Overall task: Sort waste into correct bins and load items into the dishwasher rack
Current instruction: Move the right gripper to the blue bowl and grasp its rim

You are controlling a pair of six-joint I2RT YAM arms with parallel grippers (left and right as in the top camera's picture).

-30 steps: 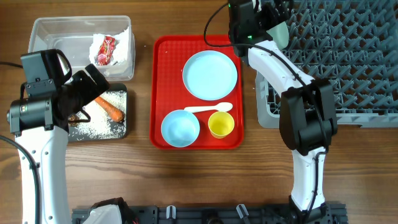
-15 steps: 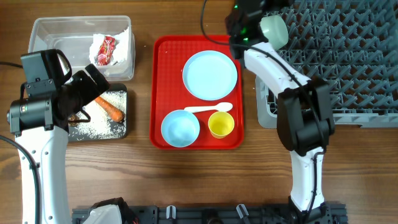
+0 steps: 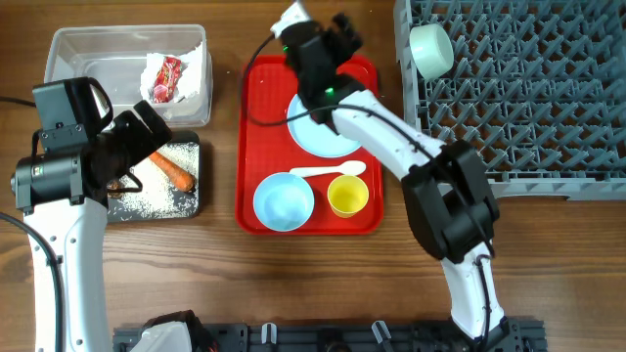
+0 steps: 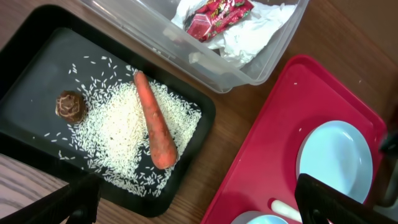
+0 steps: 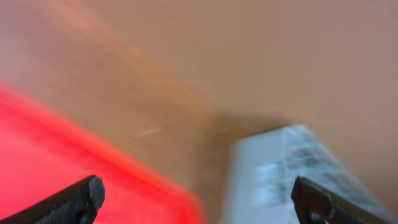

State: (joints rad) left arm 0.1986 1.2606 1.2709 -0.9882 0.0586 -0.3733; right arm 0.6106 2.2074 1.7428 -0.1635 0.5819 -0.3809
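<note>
Left gripper (image 4: 198,202): wide open, empty, over black tray (image 4: 40,62) with carrot (image 4: 155,127). Right gripper (image 3: 337,34): wide open, apparently empty, above red tray's (image 3: 256,117) far edge; wrist view blurred.

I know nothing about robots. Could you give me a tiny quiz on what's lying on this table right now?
1. True or false: the carrot lies in the black tray.
2. How many things stand on the red tray?
3. The red wrapper lies in: A) the black tray B) the red tray C) the clear tub.

Key: 1 true; 2 four; 3 C.
</note>
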